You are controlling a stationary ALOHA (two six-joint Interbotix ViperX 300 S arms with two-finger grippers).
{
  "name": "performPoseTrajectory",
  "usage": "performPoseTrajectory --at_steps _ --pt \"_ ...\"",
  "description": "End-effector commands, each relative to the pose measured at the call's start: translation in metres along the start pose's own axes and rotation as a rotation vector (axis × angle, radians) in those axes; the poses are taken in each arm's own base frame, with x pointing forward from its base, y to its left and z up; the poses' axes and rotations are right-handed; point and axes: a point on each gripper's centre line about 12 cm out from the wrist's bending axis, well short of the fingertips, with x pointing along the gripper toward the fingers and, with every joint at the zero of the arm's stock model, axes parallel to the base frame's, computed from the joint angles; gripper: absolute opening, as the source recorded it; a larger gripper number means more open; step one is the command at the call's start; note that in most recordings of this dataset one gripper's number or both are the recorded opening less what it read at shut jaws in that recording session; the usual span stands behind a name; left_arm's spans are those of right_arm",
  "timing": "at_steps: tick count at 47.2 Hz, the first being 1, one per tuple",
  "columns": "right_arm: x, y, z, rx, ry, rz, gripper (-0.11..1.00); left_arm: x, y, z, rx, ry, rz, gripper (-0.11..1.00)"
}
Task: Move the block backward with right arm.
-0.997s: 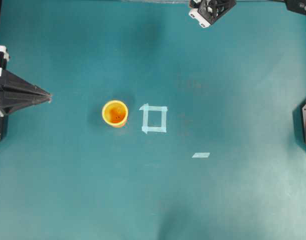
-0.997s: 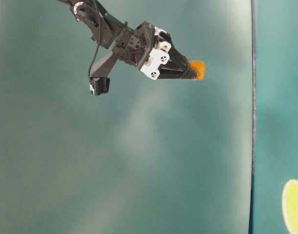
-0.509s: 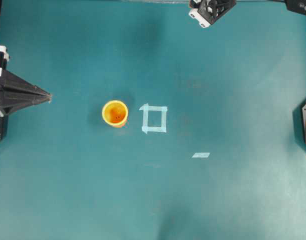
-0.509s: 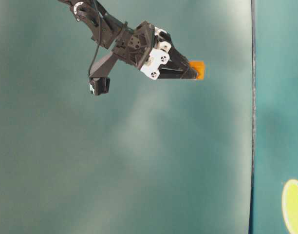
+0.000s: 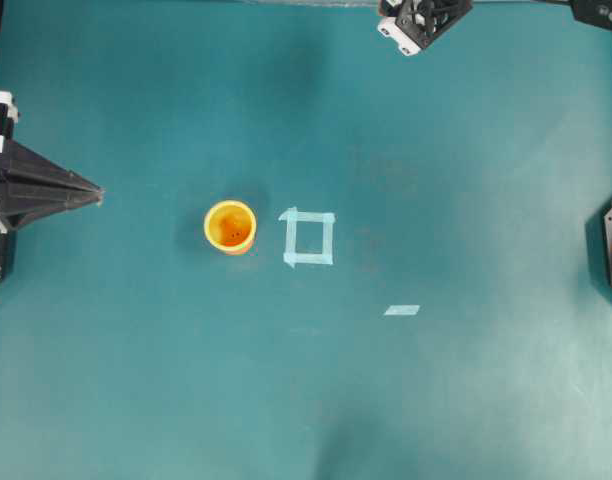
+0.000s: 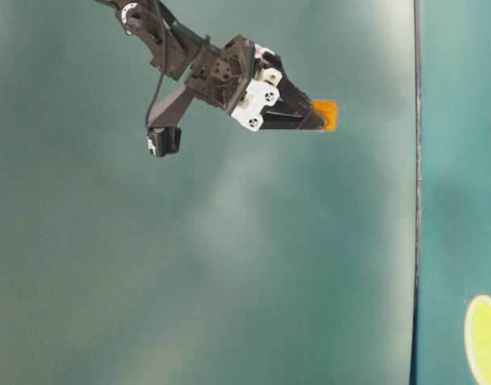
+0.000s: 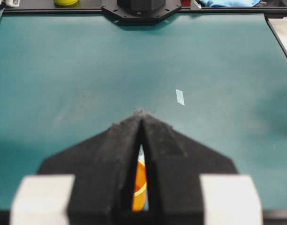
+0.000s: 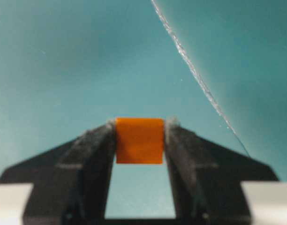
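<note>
Small orange cube block (image 8: 139, 140) clamped between black right gripper (image 6: 314, 119) fingertips at the far top edge of the teal table (image 5: 466, 380), flat face square to the wrist camera, edges level (a cube, so no long axis). Black pointed left gripper (image 7: 141, 123) fingers pressed together, holding nothing. Round yellow-orange cup (image 5: 230, 227) upright just beside pale tape square outline (image 5: 309, 238).
</note>
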Motion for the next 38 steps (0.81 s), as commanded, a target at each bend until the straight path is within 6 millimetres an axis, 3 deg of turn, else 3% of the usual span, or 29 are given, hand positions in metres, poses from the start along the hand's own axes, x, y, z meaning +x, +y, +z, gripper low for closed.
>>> performPoseTrajectory --at_steps 1,38 --pt "-0.0087 -0.0013 0.0109 0.002 -0.038 -0.004 0.40 0.0012 0.0002 0.0132 0.000 -0.032 0.000 0.00" --pt "-0.0087 -0.0013 0.0107 0.002 -0.037 -0.004 0.40 0.0012 -0.0001 0.0114 0.002 -0.021 -0.001 0.00"
